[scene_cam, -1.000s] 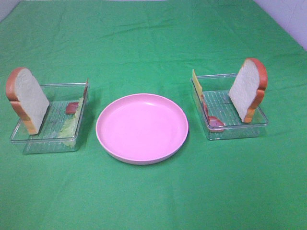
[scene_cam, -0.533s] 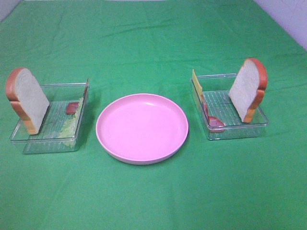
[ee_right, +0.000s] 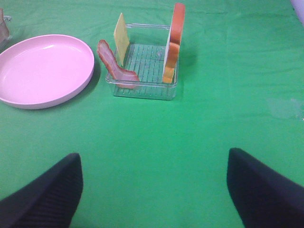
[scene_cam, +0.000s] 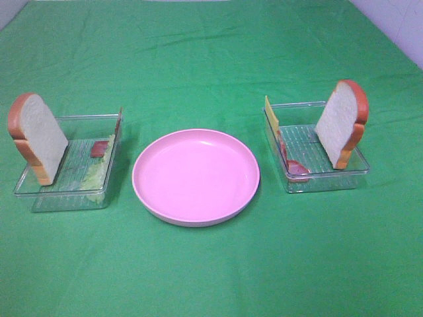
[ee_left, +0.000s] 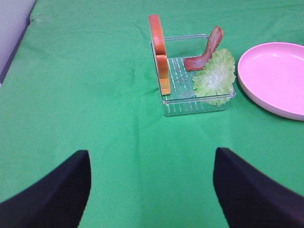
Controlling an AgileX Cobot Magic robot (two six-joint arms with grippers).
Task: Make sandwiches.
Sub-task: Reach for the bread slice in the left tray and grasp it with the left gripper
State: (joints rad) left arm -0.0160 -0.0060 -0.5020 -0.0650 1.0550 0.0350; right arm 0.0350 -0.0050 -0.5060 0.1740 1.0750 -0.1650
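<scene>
The left gripper point(ee_left: 151, 190) and right gripper point(ee_right: 154, 190) gape wide, empty, well short of 2 clear plastic rectangular trays point(scene_cam: 66, 195), each holding 1 upright orange-crusted toy bread slice point(scene_cam: 43, 135). The round pink plate point(scene_cam: 196, 175) is bare, so assembly seems unstarted. The next move calls for pinching a slice and laying it flat there.

No readable text, label, brand, number or sign shows in any view.

Bright, even light from above. The plate point(scene_cam: 195, 177) casts a thin, soft shadow on the table point(scene_cam: 211, 53). Detail is slightly soft, colours washed, with faint sheen inside the plate.
</scene>
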